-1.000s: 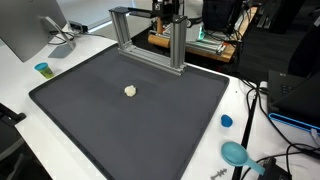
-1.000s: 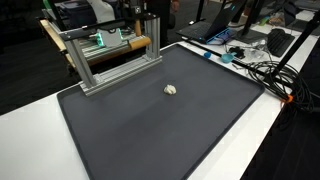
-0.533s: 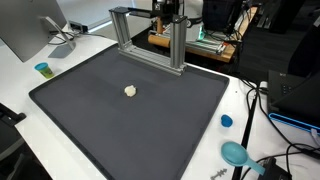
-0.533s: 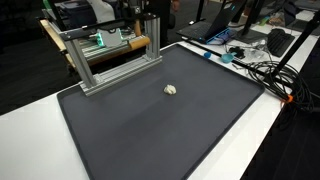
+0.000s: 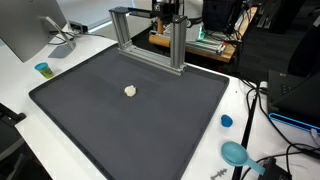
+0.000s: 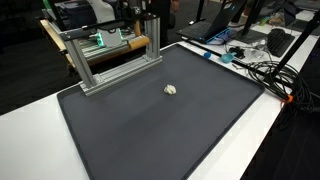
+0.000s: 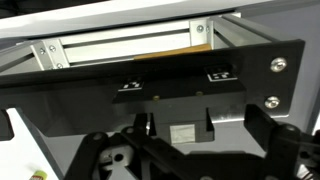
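Note:
My gripper (image 5: pixel 167 12) hangs at the back of the table, just behind the top of an aluminium frame (image 5: pixel 150 42). In the wrist view the gripper (image 7: pixel 135 130) faces a black plate (image 7: pixel 200 75) bolted to the frame's rail (image 7: pixel 120 45). Its dark fingers (image 7: pixel 264 125) stand far apart with a black block between them. A small cream lump (image 5: pixel 130 91) lies alone on the black mat (image 5: pixel 100 130), well away from the gripper. Both exterior views show the lump (image 6: pixel 171 89), the mat (image 6: pixel 150 130) and the frame (image 6: pixel 110 55).
A small yellow-green tub (image 5: pixel 42 69) stands on the white table beside a monitor (image 5: pixel 25 30). A blue cap (image 5: pixel 226 121) and a teal scoop-like thing (image 5: pixel 235 153) lie off the mat's edge. Cables (image 6: pixel 262 70) and a laptop (image 6: pixel 215 35) crowd one side.

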